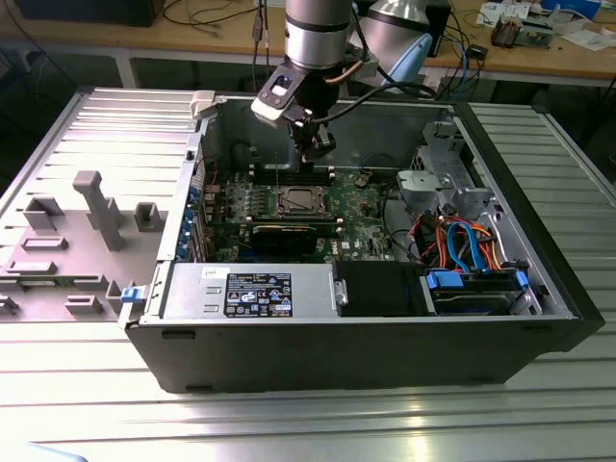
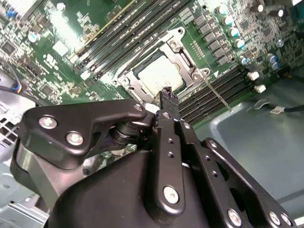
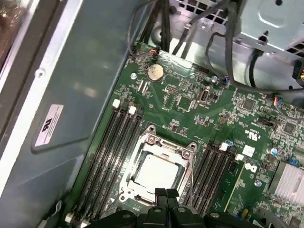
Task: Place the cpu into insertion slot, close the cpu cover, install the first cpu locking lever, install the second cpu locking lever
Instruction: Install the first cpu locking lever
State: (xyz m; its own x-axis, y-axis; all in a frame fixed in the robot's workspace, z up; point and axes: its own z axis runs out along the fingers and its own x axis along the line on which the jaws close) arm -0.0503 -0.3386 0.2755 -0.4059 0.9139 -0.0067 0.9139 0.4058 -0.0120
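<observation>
Computer case (image 1: pixel 337 356) lies open on a ribbed metal table (image 1: pixel 289 423), with a grey plastic fixture (image 1: pixel 101 207) on the exterior view's left. Inside, the cpu (image 1: pixel 295 200) sits in the insertion slot (image 1: pixel 275 207) on the green board. A black card (image 1: pixel 284 236) lies just beside it, and then a power supply carrying a black printed label (image 1: pixel 258 294). Blue and orange cables (image 1: pixel 472 245) crowd the drive bay on the exterior view's right. The gripper (image 1: pixel 316 146) hangs above the socket, apart from it.

In the second wrist view, the gripper (image 2: pixel 167 93) has its black fingertips together and holds nothing. Beyond it the cpu cover (image 2: pixel 187 59) frames the chip. Memory slots (image 2: pixel 123 35) flank the socket, and a thin lever rod (image 2: pixel 216 95) slants across those on one side.

In the first wrist view, the cover lies flat around the chip's silver top. A coin battery (image 3: pixel 154 71), a finned heat sink (image 3: pixel 287 180) and a white sticker (image 3: pixel 49 124) on the case wall surround it.
</observation>
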